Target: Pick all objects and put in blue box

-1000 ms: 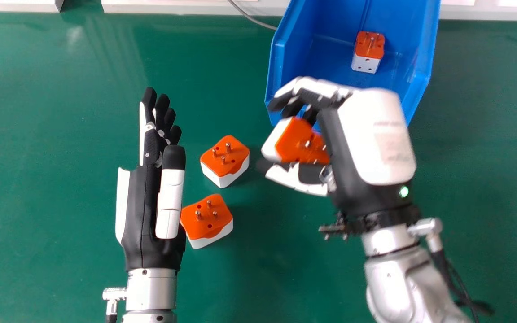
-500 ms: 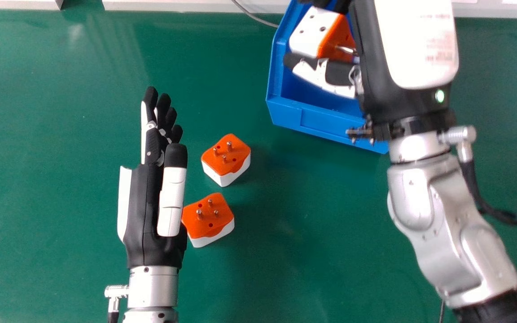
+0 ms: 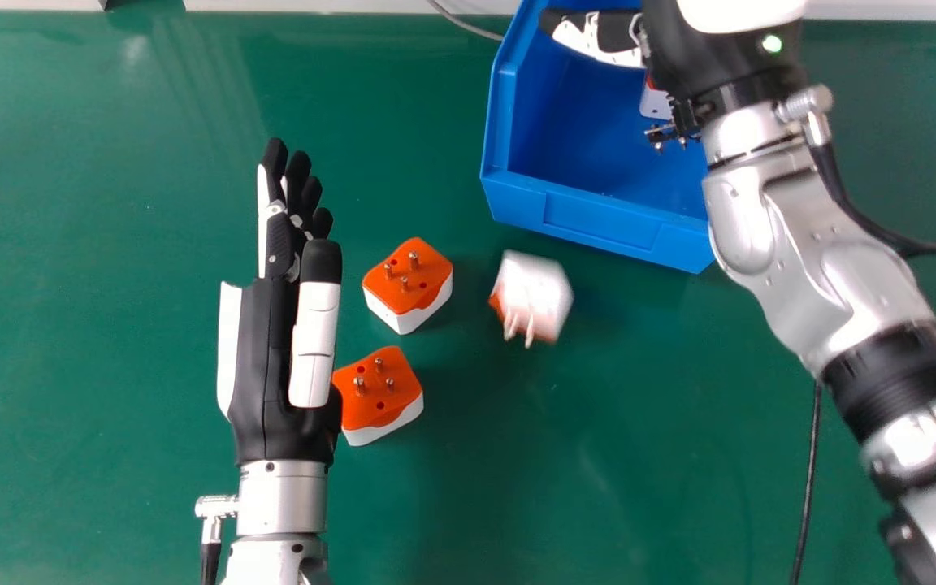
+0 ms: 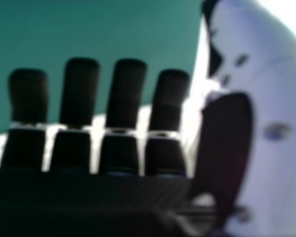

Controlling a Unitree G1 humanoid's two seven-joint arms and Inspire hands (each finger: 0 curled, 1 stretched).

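The placing step is apparently failing: the right hand (image 3: 679, 50) is hanging mostly closed and empty over the blue box (image 3: 598, 221), the left hand (image 3: 263, 357) is resting wide at left, and a blurred plug adapter (image 3: 533, 291) is showing outside the box's near wall, probably needing re-picking.

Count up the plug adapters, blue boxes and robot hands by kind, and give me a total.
Blue box: 1
Plug adapters: 4 (farther pins-up adapter, nearer pins-up adapter, blurred adapter, partly hidden adapter inside the box)
Robot hands: 2 (left hand, right hand)
Total: 7
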